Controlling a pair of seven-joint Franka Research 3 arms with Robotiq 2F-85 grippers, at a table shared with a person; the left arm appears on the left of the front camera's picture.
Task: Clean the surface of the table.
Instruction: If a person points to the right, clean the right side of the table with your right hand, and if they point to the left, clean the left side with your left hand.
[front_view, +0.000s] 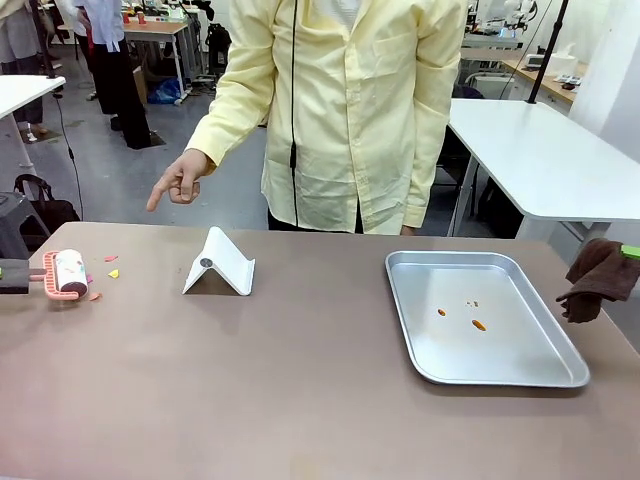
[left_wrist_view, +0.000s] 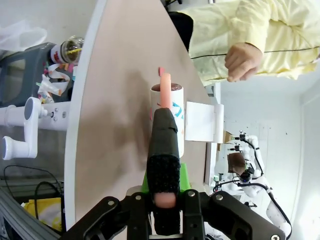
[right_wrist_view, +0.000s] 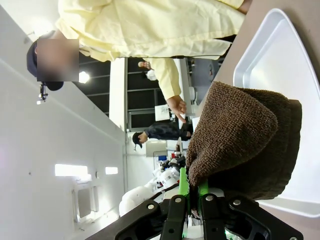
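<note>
The brownish table (front_view: 300, 380) carries a few small coloured scraps (front_view: 112, 272) at its far left. Beside them lies a white lint roller (front_view: 68, 272) with a pink frame, resting on the tabletop. My left gripper (left_wrist_view: 165, 200) is shut on the roller's dark padded handle, and the roller (left_wrist_view: 170, 107) points away along the table (left_wrist_view: 115, 100). At the right edge my right gripper (right_wrist_view: 192, 192) is shut on a brown cloth (right_wrist_view: 240, 140). The cloth (front_view: 598, 280) hangs just above the table, right of the tray.
A shiny metal tray (front_view: 430, 345) with a few orange crumbs lies right of centre. A white folded stand (front_view: 220, 265) sits left of centre. A person in a yellow shirt stands at the far side, one hand (front_view: 180, 180) pointing down toward the scraps.
</note>
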